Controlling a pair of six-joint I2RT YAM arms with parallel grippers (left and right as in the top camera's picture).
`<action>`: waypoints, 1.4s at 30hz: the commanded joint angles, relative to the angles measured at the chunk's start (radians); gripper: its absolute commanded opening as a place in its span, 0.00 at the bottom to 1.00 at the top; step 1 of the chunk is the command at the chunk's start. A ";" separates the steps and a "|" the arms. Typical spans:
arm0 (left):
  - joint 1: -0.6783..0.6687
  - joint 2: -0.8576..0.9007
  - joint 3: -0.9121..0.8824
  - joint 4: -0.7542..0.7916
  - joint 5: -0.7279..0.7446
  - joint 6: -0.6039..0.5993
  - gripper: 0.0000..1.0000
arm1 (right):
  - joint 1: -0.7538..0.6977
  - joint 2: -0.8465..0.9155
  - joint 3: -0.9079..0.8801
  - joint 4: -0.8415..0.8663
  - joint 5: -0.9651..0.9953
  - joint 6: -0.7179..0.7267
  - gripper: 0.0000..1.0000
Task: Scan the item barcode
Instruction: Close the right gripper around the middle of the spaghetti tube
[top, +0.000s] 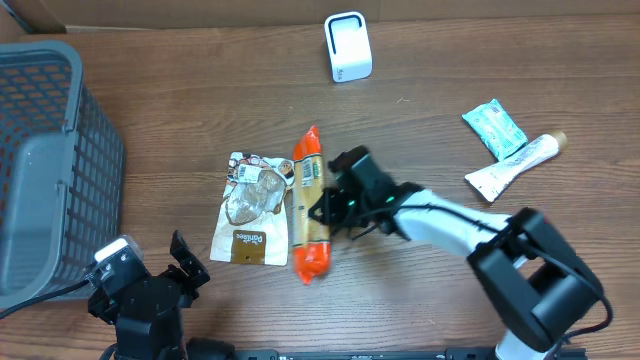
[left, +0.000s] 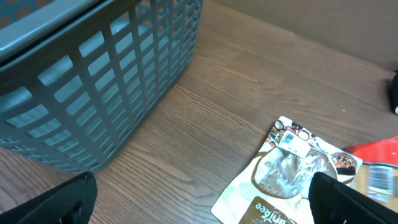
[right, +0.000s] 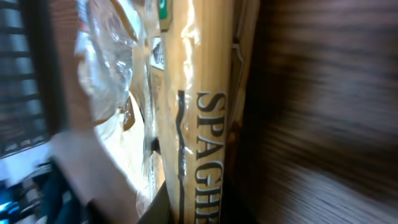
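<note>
- Spaghetti pack fills the right wrist view, lying on the table just beside a snack pouch.
- Right gripper is closed on the pack's edge.
- Left gripper gapes wide, empty, near the basket.

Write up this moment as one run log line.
right gripper: at spaghetti pack, grip unclear | left gripper: open, holding nothing | white scanner: far side, nothing presented to it
</note>
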 joint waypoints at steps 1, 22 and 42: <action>-0.004 -0.003 -0.002 0.000 -0.017 -0.014 1.00 | -0.092 -0.108 0.003 0.012 -0.267 -0.098 0.04; -0.004 -0.003 -0.002 0.000 -0.017 -0.014 1.00 | -0.039 -0.108 0.001 -0.156 -0.029 -0.171 0.04; -0.004 -0.003 -0.002 0.000 -0.017 -0.014 0.99 | -0.016 0.014 0.001 -0.038 0.021 -0.160 0.44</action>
